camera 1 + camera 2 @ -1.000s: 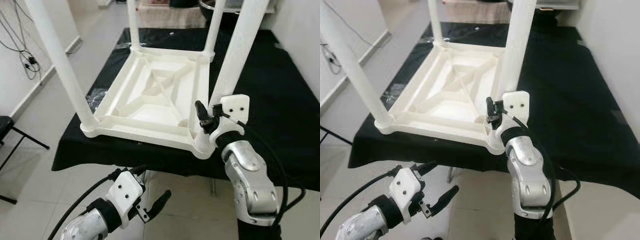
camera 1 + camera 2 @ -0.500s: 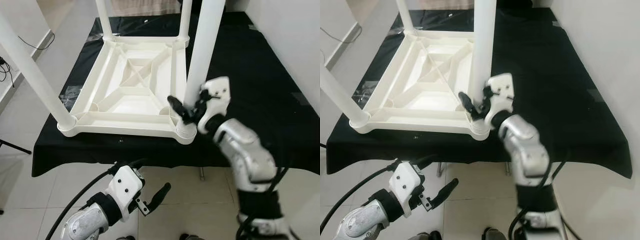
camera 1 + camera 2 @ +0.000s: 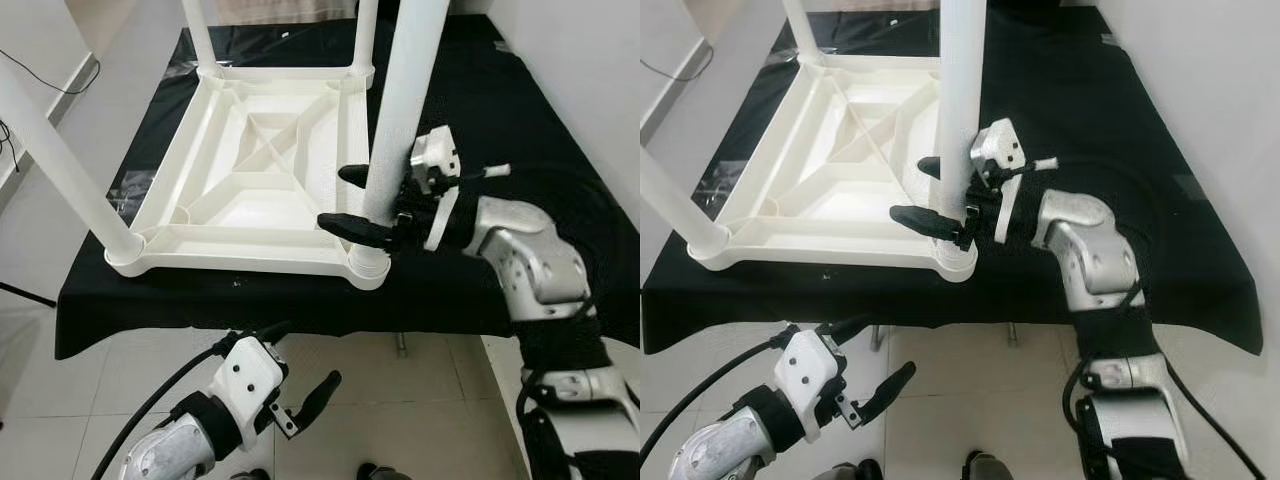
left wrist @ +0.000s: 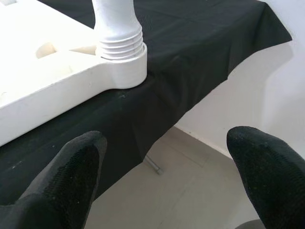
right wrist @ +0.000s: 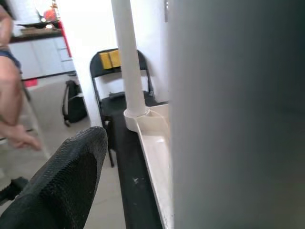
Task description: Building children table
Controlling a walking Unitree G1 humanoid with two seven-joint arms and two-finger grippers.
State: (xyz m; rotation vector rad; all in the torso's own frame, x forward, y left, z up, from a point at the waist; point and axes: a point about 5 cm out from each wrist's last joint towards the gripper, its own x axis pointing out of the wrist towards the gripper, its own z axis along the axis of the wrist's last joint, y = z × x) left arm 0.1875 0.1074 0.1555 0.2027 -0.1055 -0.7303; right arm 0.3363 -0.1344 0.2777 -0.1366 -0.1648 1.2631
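One table leg [image 3: 405, 110] stands between right claw [image 3: 350, 198] fingers — seemingly untouched.

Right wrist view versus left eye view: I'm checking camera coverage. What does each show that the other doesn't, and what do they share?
The right wrist view adds the room beyond: a black folding chair, a bag on the floor and a person's leg. The left eye view adds the ribbed underside of the table and the left end effector, open, low before the table's edge. Both share the upturned white table, the black cloth and the right end effector, open, with a finger on either side of the near leg.
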